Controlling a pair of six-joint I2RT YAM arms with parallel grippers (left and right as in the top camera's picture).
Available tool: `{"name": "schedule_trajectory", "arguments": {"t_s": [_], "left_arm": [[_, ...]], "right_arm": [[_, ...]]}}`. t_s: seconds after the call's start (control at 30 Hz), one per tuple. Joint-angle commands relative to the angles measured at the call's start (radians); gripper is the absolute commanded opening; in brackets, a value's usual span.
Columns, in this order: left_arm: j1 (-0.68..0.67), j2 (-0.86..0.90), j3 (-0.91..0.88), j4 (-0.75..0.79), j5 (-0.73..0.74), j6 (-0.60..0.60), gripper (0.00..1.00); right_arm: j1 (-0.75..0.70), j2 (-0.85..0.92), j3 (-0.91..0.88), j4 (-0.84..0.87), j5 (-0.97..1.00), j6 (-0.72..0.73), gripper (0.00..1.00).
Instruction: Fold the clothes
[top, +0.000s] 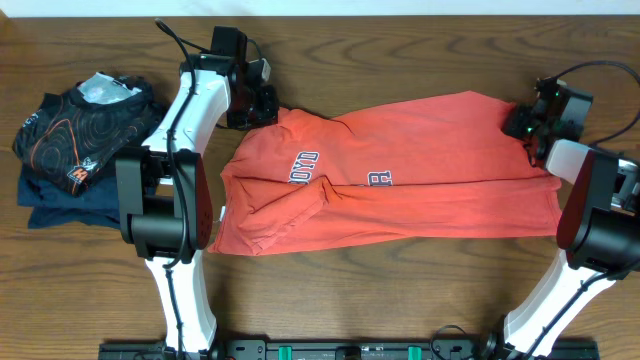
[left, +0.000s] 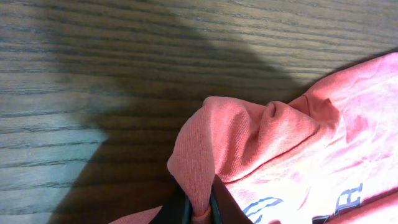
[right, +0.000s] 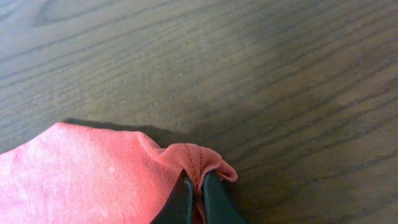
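The coral-red T-shirt lies stretched across the middle of the wooden table, navy-and-white lettering partly folded under. My left gripper is shut on the shirt's upper-left corner; in the left wrist view the fingers pinch a bunched fold of the red fabric. My right gripper is shut on the shirt's upper-right corner; in the right wrist view the fingers clamp a hemmed edge of the red cloth. The lower-left part of the shirt is creased and doubled over.
A black garment with grey contour lines sits on a folded navy-blue garment at the left edge. Bare wood table lies in front of the shirt, between the two arm bases.
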Motion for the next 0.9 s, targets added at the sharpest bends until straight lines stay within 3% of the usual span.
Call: {"name": "schedule_trajectory", "arguments": {"t_s": [0.0, 0.33, 0.37, 0.4, 0.47, 0.63, 0.87], "left_arm": [[-0.002, -0.009, -0.009, -0.010, -0.006, -0.003, 0.09], [0.001, -0.009, -0.009, -0.124, -0.007, -0.003, 0.09], [0.003, -0.009, -0.009, -0.140, -0.016, -0.004, 0.09], [0.003, -0.009, -0.009, -0.152, -0.034, -0.004, 0.09], [0.003, -0.009, -0.009, -0.156, -0.040, -0.004, 0.09], [0.003, -0.009, -0.009, -0.138, -0.040, -0.004, 0.09], [0.002, -0.009, -0.009, -0.131, -0.040, -0.004, 0.09]], "right_arm": [[-0.008, 0.015, 0.061, -0.054, 0.007, 0.007, 0.01], [-0.080, -0.016, 0.211, -0.476, 0.301, 0.003, 0.08], [-0.089, -0.022, 0.214, -0.520, 0.349, 0.006, 0.12], [-0.100, -0.032, 0.215, -0.560, 0.384, 0.016, 0.29], [-0.113, -0.042, 0.215, -0.580, 0.347, 0.012, 0.43], [-0.125, -0.055, 0.217, -0.571, 0.223, -0.027, 0.47], [-0.119, -0.055, 0.217, -0.392, 0.089, -0.004, 0.55]]}}
